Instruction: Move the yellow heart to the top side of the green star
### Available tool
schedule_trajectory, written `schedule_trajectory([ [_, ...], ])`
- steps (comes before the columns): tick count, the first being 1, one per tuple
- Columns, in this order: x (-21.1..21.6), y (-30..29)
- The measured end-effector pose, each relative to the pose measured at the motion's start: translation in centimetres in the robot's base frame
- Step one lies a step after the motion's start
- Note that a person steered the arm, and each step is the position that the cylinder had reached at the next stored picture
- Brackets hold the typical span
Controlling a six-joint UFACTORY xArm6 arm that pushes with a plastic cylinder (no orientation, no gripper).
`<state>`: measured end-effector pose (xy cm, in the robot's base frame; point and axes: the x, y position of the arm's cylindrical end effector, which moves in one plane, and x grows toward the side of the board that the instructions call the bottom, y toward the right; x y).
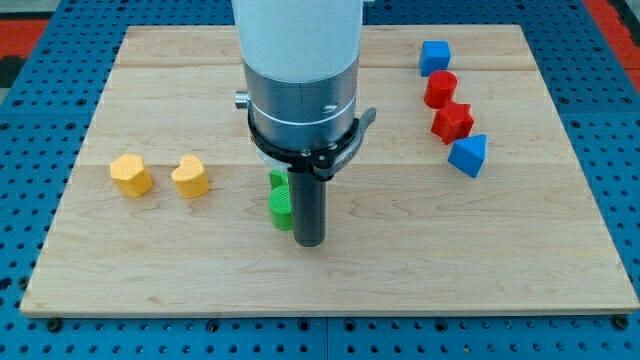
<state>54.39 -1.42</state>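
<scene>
The yellow heart (190,176) lies on the wooden board at the view's left of centre. A green block (280,200) stands near the middle, partly hidden behind the rod and the arm's body, so its star shape cannot be made out. My tip (309,243) rests on the board just right of the green block and slightly below it, touching or almost touching it. The heart is about a hand's width to the left of the green block, apart from the tip.
A second yellow block (131,174) lies left of the heart. At the view's upper right stand a blue cube (434,57), a red cylinder (440,90), a red star-like block (452,122) and a blue block (468,155). The wooden board (400,260) sits on a blue perforated table.
</scene>
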Motion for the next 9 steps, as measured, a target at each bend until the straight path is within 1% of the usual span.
schedule_trajectory([
  [1, 0.3, -0.2],
  [2, 1.3, -6.9],
  [3, -0.1, -13.8],
  [4, -4.9, -13.2],
  [5, -7.9, -14.3],
  [6, -8.7, -12.6],
  [7, -11.1, -10.6],
  [8, -10.9, -9.1],
  [9, -8.8, -9.3],
])
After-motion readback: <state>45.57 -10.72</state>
